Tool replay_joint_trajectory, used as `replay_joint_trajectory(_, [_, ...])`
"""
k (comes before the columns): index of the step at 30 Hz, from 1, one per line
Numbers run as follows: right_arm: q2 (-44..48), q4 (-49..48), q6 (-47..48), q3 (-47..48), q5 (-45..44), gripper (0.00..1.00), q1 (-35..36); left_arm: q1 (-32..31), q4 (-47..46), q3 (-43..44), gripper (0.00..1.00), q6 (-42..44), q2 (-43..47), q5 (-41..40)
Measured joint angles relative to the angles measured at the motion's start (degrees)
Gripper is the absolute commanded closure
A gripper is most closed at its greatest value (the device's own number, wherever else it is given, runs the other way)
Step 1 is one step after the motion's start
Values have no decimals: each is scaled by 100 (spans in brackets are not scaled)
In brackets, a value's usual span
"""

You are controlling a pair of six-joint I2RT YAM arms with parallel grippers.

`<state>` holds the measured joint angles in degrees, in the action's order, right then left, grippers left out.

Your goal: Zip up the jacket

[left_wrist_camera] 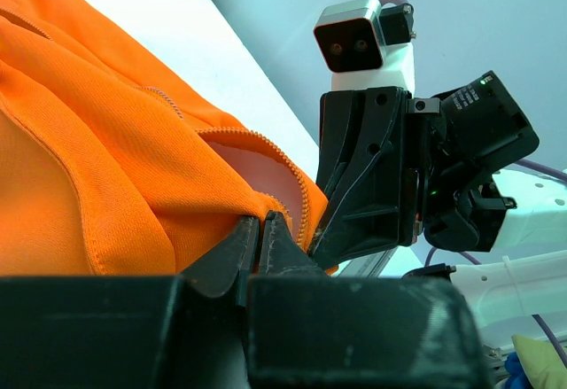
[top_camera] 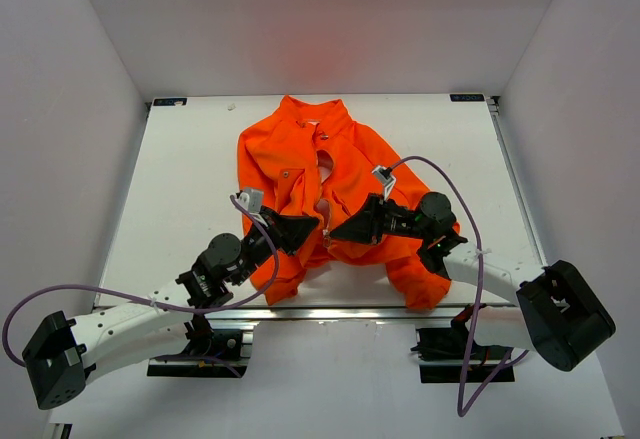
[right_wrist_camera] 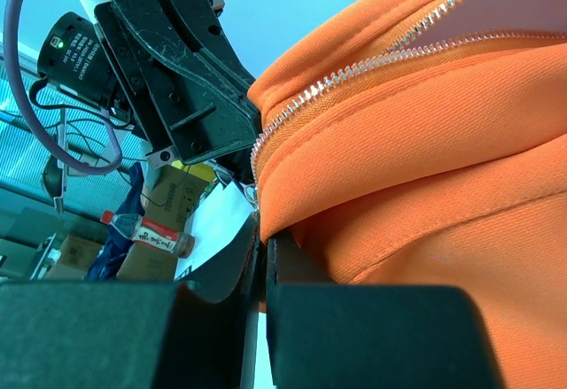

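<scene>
The orange jacket [top_camera: 330, 184] lies on the white table [top_camera: 180, 189], collar at the far side, front partly open with pink lining showing. My left gripper [top_camera: 312, 227] is shut on the jacket's left front edge near the bottom of the zipper; in the left wrist view [left_wrist_camera: 259, 222] its jaws pinch the orange hem beside the zipper teeth [left_wrist_camera: 301, 198]. My right gripper [top_camera: 338, 230] is shut on the right front edge just opposite; in the right wrist view [right_wrist_camera: 263, 238] orange fabric [right_wrist_camera: 425, 167] is clamped below the metal zipper teeth [right_wrist_camera: 354, 74]. The two grippers nearly touch.
The table's near edge [top_camera: 330, 309] runs just in front of the jacket's hem. Grey walls close in the left, right and back. Purple cables [top_camera: 470, 209] loop over both arms. Cardboard boxes and a bottle [right_wrist_camera: 146, 234] lie beyond the table in the right wrist view.
</scene>
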<state>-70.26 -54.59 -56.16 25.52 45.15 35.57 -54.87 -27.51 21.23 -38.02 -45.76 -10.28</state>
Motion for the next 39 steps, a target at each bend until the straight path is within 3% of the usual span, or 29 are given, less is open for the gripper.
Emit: replay_joint_trajectory(39, [63, 48, 28, 63, -221, 100, 2, 0, 26, -13, 100, -55, 2, 39])
